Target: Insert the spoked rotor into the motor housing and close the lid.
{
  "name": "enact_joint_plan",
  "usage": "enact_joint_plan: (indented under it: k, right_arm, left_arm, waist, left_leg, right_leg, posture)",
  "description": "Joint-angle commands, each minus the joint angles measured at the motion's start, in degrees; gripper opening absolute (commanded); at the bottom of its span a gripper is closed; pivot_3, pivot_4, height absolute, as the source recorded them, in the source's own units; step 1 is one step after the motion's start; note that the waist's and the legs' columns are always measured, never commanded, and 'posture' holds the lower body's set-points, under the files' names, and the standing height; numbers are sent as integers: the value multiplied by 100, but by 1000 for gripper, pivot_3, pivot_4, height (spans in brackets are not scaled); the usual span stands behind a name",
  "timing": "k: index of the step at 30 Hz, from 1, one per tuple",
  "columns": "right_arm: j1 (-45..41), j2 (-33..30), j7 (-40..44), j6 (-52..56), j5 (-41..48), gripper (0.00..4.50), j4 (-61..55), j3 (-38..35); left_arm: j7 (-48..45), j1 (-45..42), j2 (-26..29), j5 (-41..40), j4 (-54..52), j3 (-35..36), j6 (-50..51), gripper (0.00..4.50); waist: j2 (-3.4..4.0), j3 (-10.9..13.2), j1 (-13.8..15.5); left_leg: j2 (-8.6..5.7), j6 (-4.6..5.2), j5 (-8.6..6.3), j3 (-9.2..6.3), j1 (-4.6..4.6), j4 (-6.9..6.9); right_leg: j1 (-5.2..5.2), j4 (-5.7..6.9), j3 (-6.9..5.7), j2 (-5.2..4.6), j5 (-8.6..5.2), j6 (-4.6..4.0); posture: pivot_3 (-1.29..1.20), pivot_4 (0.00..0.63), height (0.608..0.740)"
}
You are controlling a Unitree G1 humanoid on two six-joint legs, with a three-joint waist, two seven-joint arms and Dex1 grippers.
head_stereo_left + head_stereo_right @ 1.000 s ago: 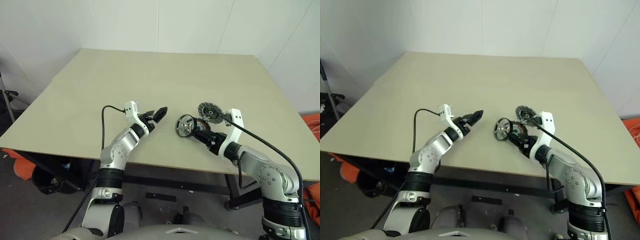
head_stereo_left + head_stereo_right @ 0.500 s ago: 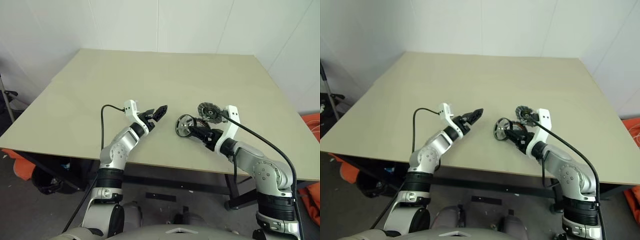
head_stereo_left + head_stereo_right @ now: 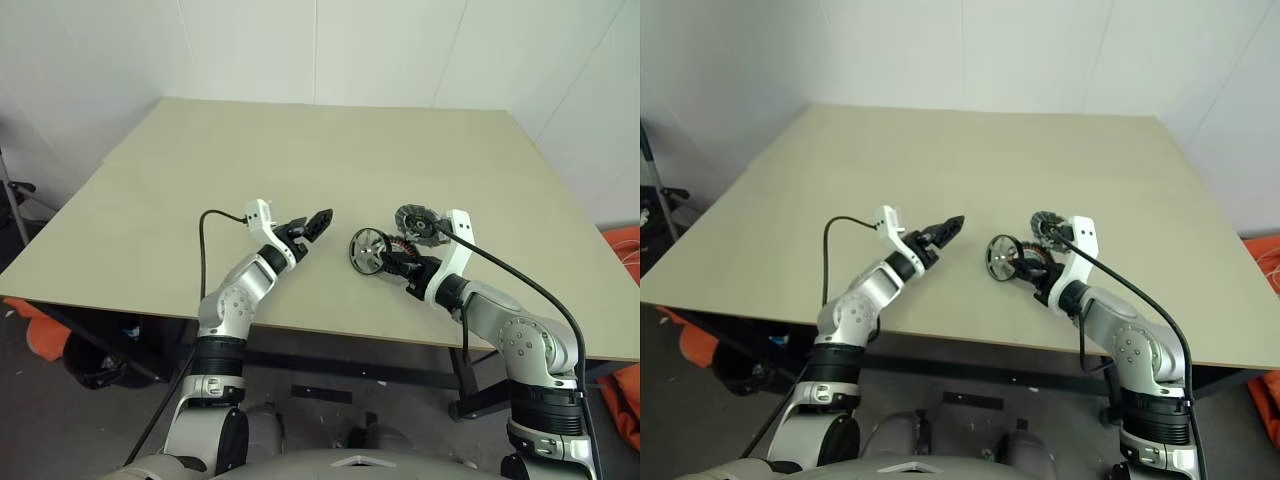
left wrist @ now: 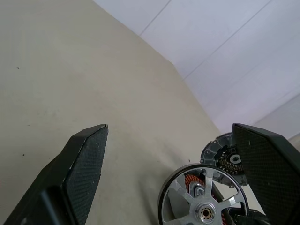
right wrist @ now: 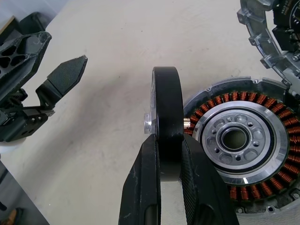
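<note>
Near the tabletop's front edge, toward its right corner: the right gripper [image 5: 168, 154] has its two fingers pinched on the black rim of the spoked rotor [image 5: 167, 101], which stands on edge just beside the motor housing [image 5: 236, 140].
Housing: it lies flat on the tabletop [image 3: 300, 160] with its ring of copper windings and central hole facing up.
Lid: the dark slotted lid [image 3: 418, 222] lies just behind the housing, toward the tabletop's right edge.
Left gripper: the left gripper [image 3: 312, 226] hangs over the tabletop left of the rotor, jaws spread wide with nothing between them.
Step in hand: gripping the rotor beside the housing.
Doing it well: the rotor probably needs tipping from edge-on to flat, its hub lined up over the central hole, then lowering squarely so the rim clears the windings; the magnets may well snatch it sideways, so a firm pinch seems wise.
Hard to make out: whether the rotor's lower edge touches the tabletop or the housing cannot be told.
Cut off: the lid is partly cropped in the right wrist view.
</note>
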Motion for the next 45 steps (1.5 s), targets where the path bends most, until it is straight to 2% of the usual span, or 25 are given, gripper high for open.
enact_joint_plan:
  k: [1, 9, 16, 18, 25, 32, 45]
  right_arm:
    - [-109, 327, -291, 228, 668, 284, -43, -613]
    - [-103, 989, -1372, 845, 2218, 284, 199, -1642]
    - [-28, 1093, -2035, 639, 2743, 284, 520, -1970]
    - [-22, 1116, -2158, 518, 2811, 284, 592, -2011]
    - [41, 1061, -2313, 320, 2999, 284, 660, -1925]
    - [170, 1005, -2384, 94, 3316, 284, 716, -1980]
    - [361, 1152, -2725, -486, 3845, 284, 906, -1985]
  left_arm:
    - [-23, -142, -10, -85, -186, -22, 3, 4500]
    - [-176, -60, 13, -71, -365, -41, -223, 4500]
    - [-440, 143, 230, 353, -665, -269, -965, 4500]
    - [-591, 264, 379, 645, -766, -471, -1311, 4500]
    - [-1063, 682, 826, 981, -992, -973, -1517, 4500]
    - [-1601, 940, 1093, 639, -1332, -1267, -1045, 4500]
    - [-1676, 1091, 1096, 267, -1651, -1323, -478, 4500]
  waist:
    - [0, 0, -1]
    - [2, -1, -2]
    - [6, -3, -5]
    - [7, -4, -9]
    - [14, -8, -36]
    - [17, -9, -38]
    - [28, -17, -35]
  left_leg:
    - [0, 0, 0, 0, 0, 0]
    - [0, 0, 0, 1, -2, -3]
    - [0, -6, 2, 2, -1, -6]
    - [0, -7, 2, 2, -1, -8]
    - [-1, -18, 9, 1, 1, -8]
    - [-2, -22, 11, 2, 2, -9]
    - [-4, -21, 11, 3, 1, -9]
  right_leg:
    - [-1, 1, 0, 0, 0, 0]
    - [-7, 1, 0, 0, -1, -2]
    - [-8, 0, 1, 0, -2, 4]
    - [-8, 0, 0, 0, -2, 31]
    - [-6, 0, 1, -1, -11, 62]
    - [-7, 0, 3, -1, -17, 56]
    - [-5, -1, 4, -2, -18, 55]
  posture:
    - [0, 0, 740]
    - [0, 0, 740]
    - [0, 0, 740]
    - [0, 0, 740]
    - [0, 0, 740]
    - [0, 0, 740]
    - [0, 0, 740]
